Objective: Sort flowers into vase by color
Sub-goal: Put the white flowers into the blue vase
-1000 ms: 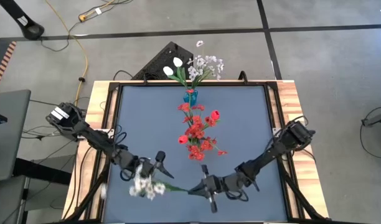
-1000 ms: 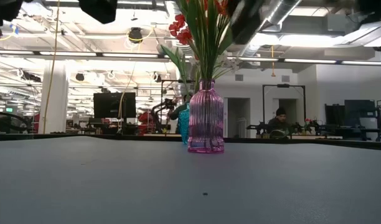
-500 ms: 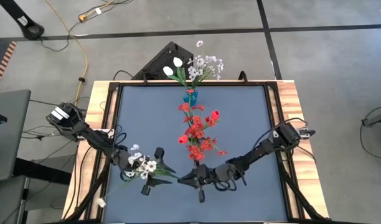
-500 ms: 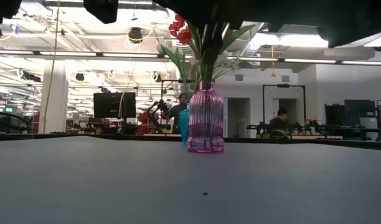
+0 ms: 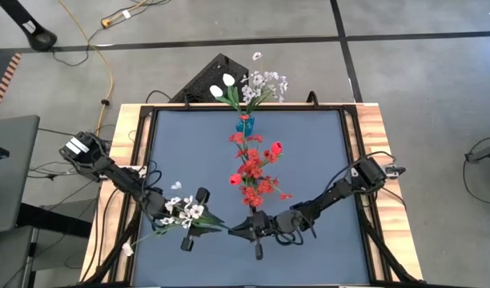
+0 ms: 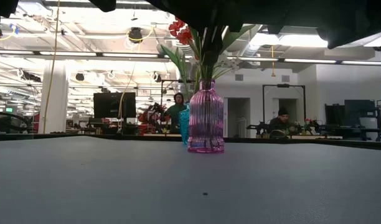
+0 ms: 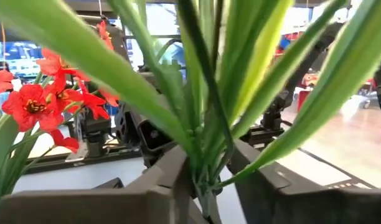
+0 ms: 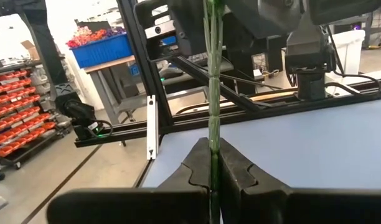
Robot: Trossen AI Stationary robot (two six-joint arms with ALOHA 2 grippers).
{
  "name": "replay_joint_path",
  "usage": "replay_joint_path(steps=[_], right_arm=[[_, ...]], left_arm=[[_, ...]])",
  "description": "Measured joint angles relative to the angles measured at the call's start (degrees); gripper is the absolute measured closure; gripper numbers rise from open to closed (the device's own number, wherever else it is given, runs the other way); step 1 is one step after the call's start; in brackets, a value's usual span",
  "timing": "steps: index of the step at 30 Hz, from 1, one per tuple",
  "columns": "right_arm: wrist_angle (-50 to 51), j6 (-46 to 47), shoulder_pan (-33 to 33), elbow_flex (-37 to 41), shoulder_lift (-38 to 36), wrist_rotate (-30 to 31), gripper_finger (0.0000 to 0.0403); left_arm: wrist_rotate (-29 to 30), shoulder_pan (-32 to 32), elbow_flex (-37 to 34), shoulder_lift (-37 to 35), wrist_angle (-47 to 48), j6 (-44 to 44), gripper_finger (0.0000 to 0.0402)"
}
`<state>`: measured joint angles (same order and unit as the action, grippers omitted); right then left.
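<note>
Passing a whitish spray point(image 5: 183, 211) between the arms above the table's near edge — the right gripper point(image 5: 243, 230) is pinched shut on its thin green stem point(image 8: 213, 93), while the left gripper's point(image 5: 190, 220) fingers stand around the leafy part, not clearly clamped. It looks light, springy and top-heavy; the bare stem seems the surest hold. The pink vase point(image 6: 206, 118) holds red flowers point(image 5: 253, 172), the small blue vase point(image 5: 244, 124) behind it the white ones point(image 5: 249, 86).
</note>
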<state>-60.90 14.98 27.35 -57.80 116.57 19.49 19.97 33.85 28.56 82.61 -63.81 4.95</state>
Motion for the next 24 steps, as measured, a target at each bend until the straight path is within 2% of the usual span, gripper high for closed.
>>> replay_joint_path(steps=[7,13,19,24], right_arm=[[0.44,-0.28,0.02,0.0,0.0,-0.28,0.0361],[0.56,-0.45,0.0,0.0,0.0,-0.32,0.0318],[0.53,-1.79,0.0,0.0,-0.03,-0.59,0.0238],[8.04,-3.48,-0.09,0.04,-3.03,-5.92,0.0165]], left_arm=[[-0.01,0.24,0.0,0.0,0.17,-0.04,0.0386],[-0.03,0.22,0.0,0.0,0.22,-0.8,0.039],[1.24,0.22,0.0,0.0,2.49,-3.98,0.0394],[5.01,0.24,0.0,-2.83,8.75,-7.35,0.0394]])
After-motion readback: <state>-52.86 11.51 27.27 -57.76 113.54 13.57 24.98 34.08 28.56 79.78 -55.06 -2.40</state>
